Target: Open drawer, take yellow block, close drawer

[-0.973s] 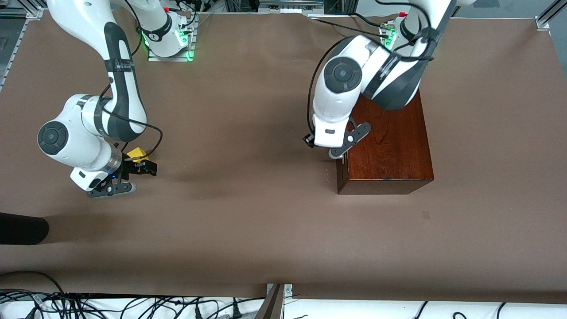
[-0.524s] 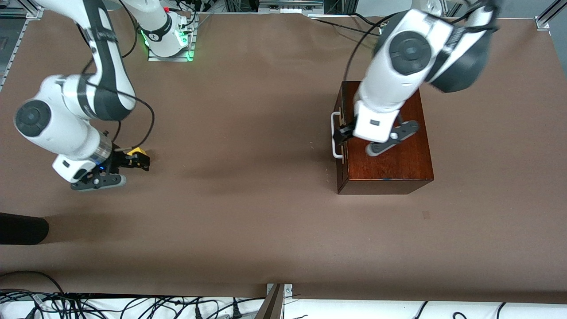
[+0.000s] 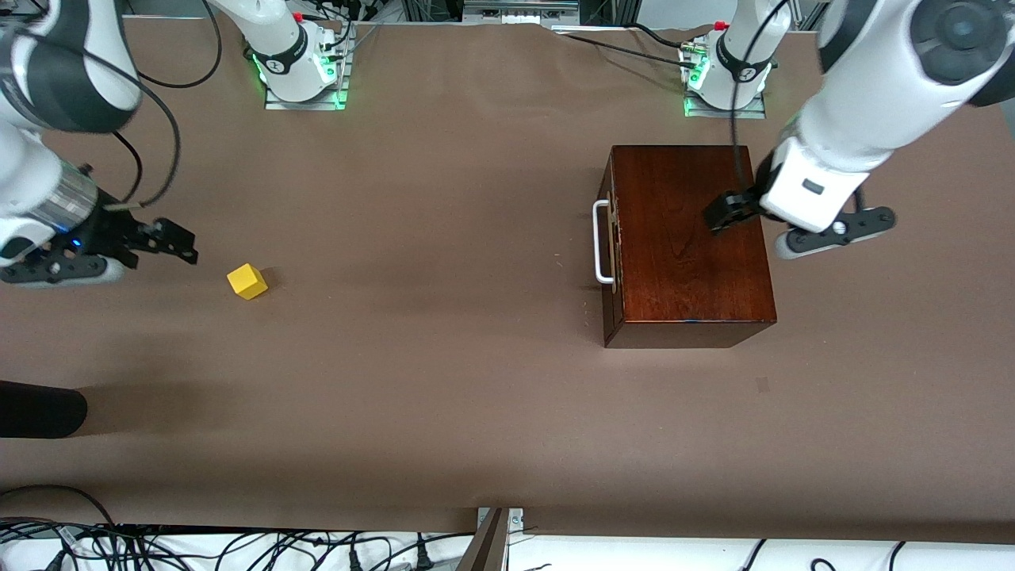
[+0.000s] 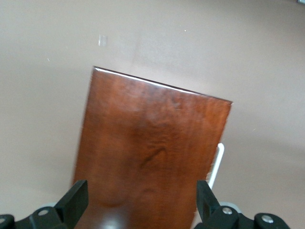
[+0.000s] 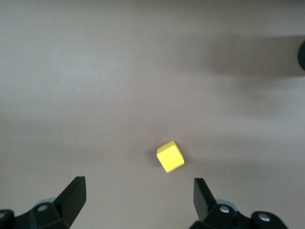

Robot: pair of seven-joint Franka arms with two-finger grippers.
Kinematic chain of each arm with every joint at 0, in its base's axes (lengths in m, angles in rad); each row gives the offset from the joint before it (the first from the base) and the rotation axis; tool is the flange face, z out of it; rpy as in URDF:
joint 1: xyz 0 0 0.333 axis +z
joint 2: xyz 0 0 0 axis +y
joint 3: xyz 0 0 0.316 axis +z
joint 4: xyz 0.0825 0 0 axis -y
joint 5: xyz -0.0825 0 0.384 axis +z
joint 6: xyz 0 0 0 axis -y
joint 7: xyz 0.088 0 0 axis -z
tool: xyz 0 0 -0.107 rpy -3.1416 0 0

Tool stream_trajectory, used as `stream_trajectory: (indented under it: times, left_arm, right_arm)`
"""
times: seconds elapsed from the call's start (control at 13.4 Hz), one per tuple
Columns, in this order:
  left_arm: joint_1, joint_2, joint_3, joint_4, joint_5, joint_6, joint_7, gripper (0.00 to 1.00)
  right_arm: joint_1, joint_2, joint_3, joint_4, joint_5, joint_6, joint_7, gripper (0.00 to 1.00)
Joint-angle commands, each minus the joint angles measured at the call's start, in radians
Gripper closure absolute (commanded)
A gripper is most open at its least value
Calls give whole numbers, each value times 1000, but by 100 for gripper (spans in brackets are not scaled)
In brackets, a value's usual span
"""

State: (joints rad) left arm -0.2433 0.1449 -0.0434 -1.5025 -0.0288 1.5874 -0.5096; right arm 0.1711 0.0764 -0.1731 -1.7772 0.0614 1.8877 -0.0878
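Item: mahogany box [image 3: 688, 238], taken as landmark, stands on the brown desk [image 3: 444, 381] toward the left arm's end.

Item: drawer [image 3: 610, 246]. Its dark front sits flush with the box face that looks toward the right arm's end; the white bar handle [image 3: 600, 242] projects from it. Shut, by the look of it.

Item: yellow block [image 3: 247, 281]. Lies on the bare desk well apart from the box, toward the right arm's end, a little nearer the front camera than the handle. Nothing touches it.

Item: left hand [image 3: 753, 226]. Up in the air over the edge of the box top that lies away from the drawer front. Fingers [image 4: 75, 202] spread wide, grasping nothing; the left wrist view looks down on the lid and the handle.

Item: right hand [image 3: 111, 250]. Over the desk near the block, on the side away from the box. Fingers [image 5: 74, 195] released and empty; the block shows between and ahead of them in the right wrist view.

Step in hand, as judged: block out, drawer shut, both hands clear, so the task reads as complete or in its closing retreat.

Next move, as judged: only lifting both arms away without brushing the box or nudging the block.
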Motion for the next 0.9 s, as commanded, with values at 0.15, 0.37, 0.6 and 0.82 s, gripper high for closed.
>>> stream_trajectory:
  times: [0.15, 0.37, 0.6, 0.82]
  left_arm:
    - [22, -139, 85, -154, -20, 14, 339, 0]
    - [27, -149, 137, -163, -17, 14, 503, 0]
    - [25, -139, 163, -127, -23, -12, 506, 0]
    - [29, -145, 160, -124, -23, -21, 497, 0]
  right_arm:
    - [-39, -85, 52, 61, -58, -197, 91, 0]
    - [-41, -95, 50, 114, -63, -287, 94, 0]
    - [-79, -84, 46, 130, -63, -302, 94, 0]
    - [-78, -75, 43, 130, -61, -302, 95, 0]
